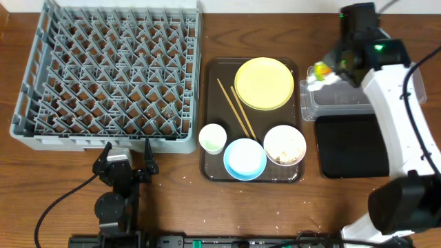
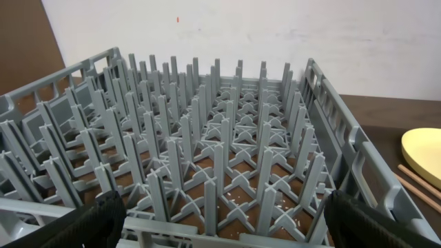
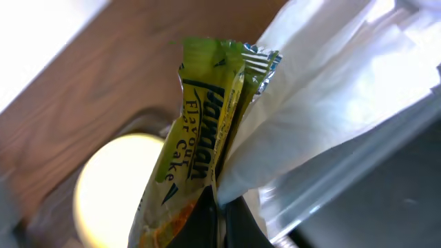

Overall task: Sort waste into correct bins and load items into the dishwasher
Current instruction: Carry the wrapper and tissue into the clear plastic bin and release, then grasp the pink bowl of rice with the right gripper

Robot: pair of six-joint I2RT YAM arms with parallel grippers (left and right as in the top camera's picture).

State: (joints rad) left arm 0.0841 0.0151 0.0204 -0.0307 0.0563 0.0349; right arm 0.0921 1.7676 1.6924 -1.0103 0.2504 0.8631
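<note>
My right gripper (image 1: 324, 71) (image 3: 224, 220) is shut on the green-and-yellow snack wrapper (image 3: 193, 138) and a white paper napkin (image 3: 324, 89). It holds them above the far-left corner of the clear tub (image 1: 341, 103); the tub's rim also shows in the right wrist view (image 3: 358, 172). The black tray (image 1: 351, 146) lies in front of the tub. My left gripper (image 1: 127, 165) (image 2: 227, 231) is open and empty at the front edge of the grey dish rack (image 1: 110, 69) (image 2: 220, 138). The yellow plate (image 1: 264, 83), chopsticks (image 1: 236, 109), white cup (image 1: 212, 138), blue bowl (image 1: 244, 158) and white bowl (image 1: 284, 145) holding rice scraps sit on the brown tray.
The dark brown serving tray (image 1: 213, 76) lies between the rack and the bins. Small white rice scraps lie on the table under the rack (image 2: 234, 200) and in front of the serving tray. The right arm's white body (image 1: 406, 124) reaches over the black tray's right side.
</note>
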